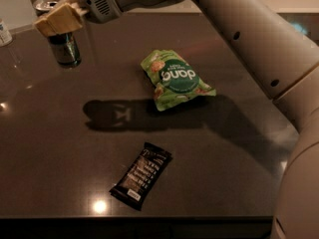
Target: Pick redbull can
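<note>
The redbull can [64, 49] is at the far left of the dark table [224, 148]. It looks dark, with a silver top above my fingers. My gripper [56, 20] is shut around the can's upper part, with the tan fingers [65, 17] crossing in front of it. The can hangs upright and appears raised a little off the table. My arm reaches in from the right across the top of the view, and its shadow falls on the middle of the table.
A green snack bag [177, 78] lies at the table's centre right. A black bar wrapper [141, 175] lies near the front edge. A white container with a blue label [4, 32] stands at the far left edge.
</note>
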Robot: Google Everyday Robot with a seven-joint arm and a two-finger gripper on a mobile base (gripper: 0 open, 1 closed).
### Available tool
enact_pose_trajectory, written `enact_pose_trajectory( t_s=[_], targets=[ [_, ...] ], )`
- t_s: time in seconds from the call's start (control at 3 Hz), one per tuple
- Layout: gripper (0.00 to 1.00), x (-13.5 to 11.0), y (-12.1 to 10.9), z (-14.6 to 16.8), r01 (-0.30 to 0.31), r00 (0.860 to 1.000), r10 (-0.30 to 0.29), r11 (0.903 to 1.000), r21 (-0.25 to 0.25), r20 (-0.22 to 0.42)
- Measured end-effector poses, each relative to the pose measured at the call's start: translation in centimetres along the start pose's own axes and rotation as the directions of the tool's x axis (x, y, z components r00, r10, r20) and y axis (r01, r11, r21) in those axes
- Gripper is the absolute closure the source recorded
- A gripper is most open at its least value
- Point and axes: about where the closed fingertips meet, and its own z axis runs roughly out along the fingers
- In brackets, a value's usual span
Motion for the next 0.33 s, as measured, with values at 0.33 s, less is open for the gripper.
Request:
enact_pose_trajectory(
  t_s=[0.33],
  targets=[
    [1.0, 0.0, 0.0, 0.01, 0.0, 1.0, 0.0, 1.0, 0.0, 0.0]
  ],
)
